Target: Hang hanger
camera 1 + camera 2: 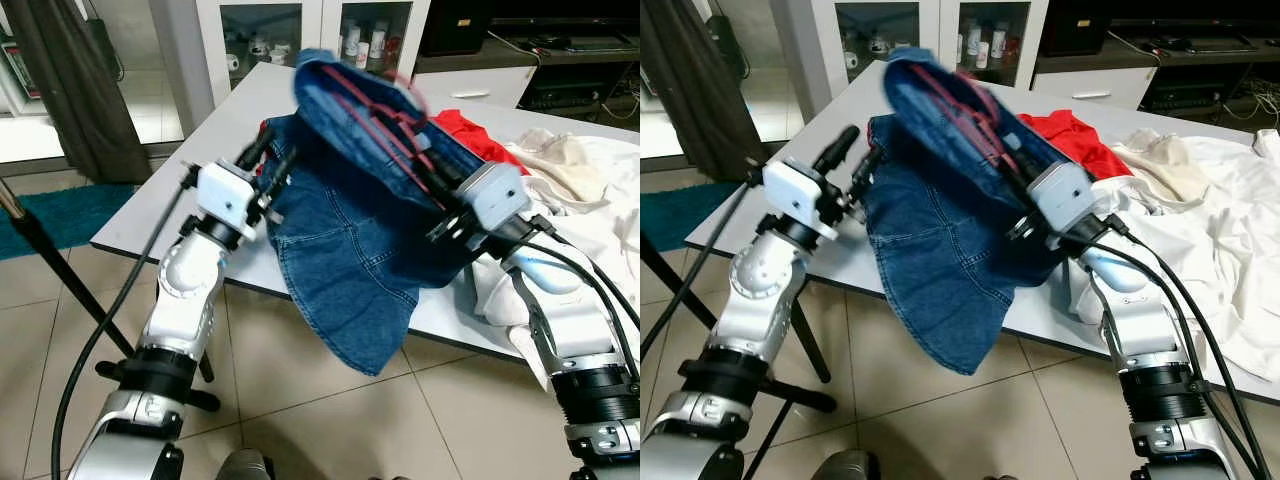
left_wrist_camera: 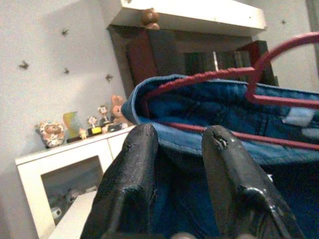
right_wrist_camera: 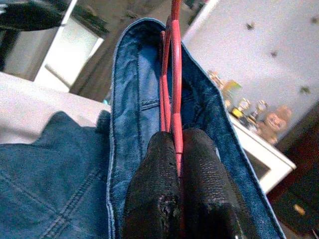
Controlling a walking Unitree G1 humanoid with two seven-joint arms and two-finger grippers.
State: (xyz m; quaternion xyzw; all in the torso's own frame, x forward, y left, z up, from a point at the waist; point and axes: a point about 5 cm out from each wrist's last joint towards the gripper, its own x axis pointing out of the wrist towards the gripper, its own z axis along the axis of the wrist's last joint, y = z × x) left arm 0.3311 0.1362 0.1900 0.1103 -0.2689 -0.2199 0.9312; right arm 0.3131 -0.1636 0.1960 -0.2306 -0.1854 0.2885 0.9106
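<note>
The right gripper [image 3: 178, 149] has its jaws clenched on a red hanger [image 3: 174, 64], and it holds the hanger up in the air above the worktop [image 1: 160, 205]. A blue denim skirt [image 1: 350, 270] is over the hanger, so the red wire sits inside the skirt's waist opening. The bottom of the skirt hangs down past the near edge of the worktop toward the tiled floor [image 1: 330, 420]. The left gripper [image 1: 272, 160] is just beside the skirt's left side, near the left part of the worktop. Its jaws are released, with a small gap between the two black fingers [image 2: 129, 184], and they hold nothing. In the left wrist view the skirt's waist and the hanger are right in front of those fingers. On the worktop behind the skirt lies a red cloth [image 1: 470, 135]. Toward the right edge lies a heap of white and cream clothes [image 1: 580, 190], and some of it lies close against the right arm. A black stand [image 1: 60, 270] leans up from the floor on the left, near the left arm. A teal rug [image 1: 60, 215] lies on the floor past the left corner of the worktop. A white cabinet with glass doors [image 1: 310, 40] stands beyond the far edge, with small bottles inside. A dark curtain [image 1: 70, 90] hangs at the far left.
</note>
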